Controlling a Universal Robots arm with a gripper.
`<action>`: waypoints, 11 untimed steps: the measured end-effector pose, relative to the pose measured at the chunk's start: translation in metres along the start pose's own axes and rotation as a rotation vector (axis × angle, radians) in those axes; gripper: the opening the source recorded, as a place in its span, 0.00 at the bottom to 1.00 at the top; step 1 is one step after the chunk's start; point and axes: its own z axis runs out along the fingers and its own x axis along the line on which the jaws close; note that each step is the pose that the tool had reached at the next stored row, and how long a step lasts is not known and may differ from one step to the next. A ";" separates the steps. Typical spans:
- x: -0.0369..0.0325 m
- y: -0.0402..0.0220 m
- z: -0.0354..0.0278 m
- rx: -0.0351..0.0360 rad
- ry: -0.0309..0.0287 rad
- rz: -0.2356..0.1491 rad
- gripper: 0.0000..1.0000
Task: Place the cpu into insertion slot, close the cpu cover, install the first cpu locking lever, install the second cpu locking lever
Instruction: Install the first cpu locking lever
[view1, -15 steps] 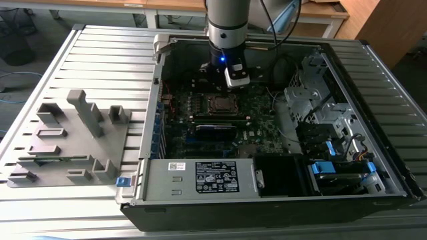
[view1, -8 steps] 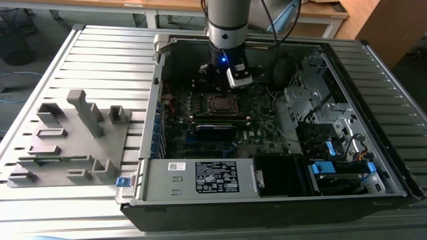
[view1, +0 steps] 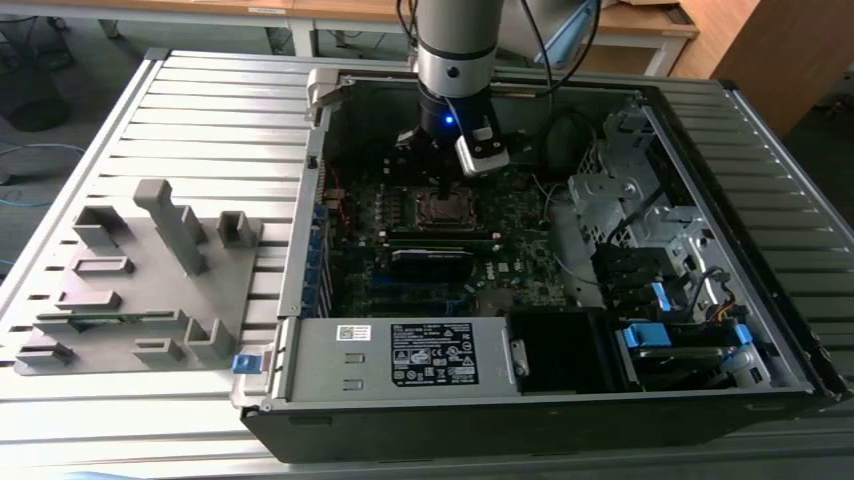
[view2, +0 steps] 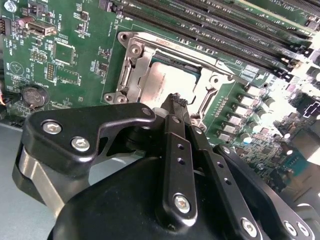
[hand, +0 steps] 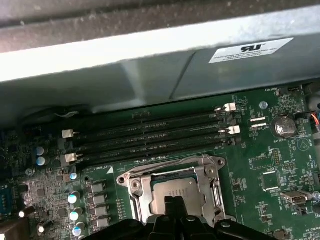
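Right, I've got the cpu (view2: 170, 82) sitting flat in the slot (view2: 131, 55), silver top showing through the window of the cover (view2: 137, 77), which lies down over it. In the first wrist view the same chip (hand: 172, 192) sits low in the frame, centre, framed by the cover (hand: 137, 192), with the slot's rim (hand: 165, 162) around that.

My gripper (view2: 175, 100) is right above the chip in the second wrist view, its black fingertips (view2: 172, 102) pressed together with nothing between them, tips over the chip's near edge; I can't tell whether they touch it. In the first wrist view the gripper (hand: 172, 201) pokes in at the bottom centre, over the chip.

Four long memory slots (hand: 150, 135) run across the middle of the first wrist view, just beyond the socket. A coin battery (hand: 283, 126) sits at centre right there.

In the exterior view the arm (view1: 454, 60) comes down from top centre into the open case (view1: 561, 400), gripper (view1: 441, 185) over the socket (view1: 445, 207) on the board (view1: 400, 270). A grey fixture (view1: 134, 280) sits on the slatted table (view1: 200, 110) at the exterior view's left.
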 end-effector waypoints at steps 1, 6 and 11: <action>0.0000 0.0000 0.0000 0.0001 0.0000 0.000 0.10; -0.0026 0.0005 0.0003 -0.0001 0.0022 -0.008 0.10; -0.0031 0.0006 0.0006 0.0003 0.0075 -0.037 0.10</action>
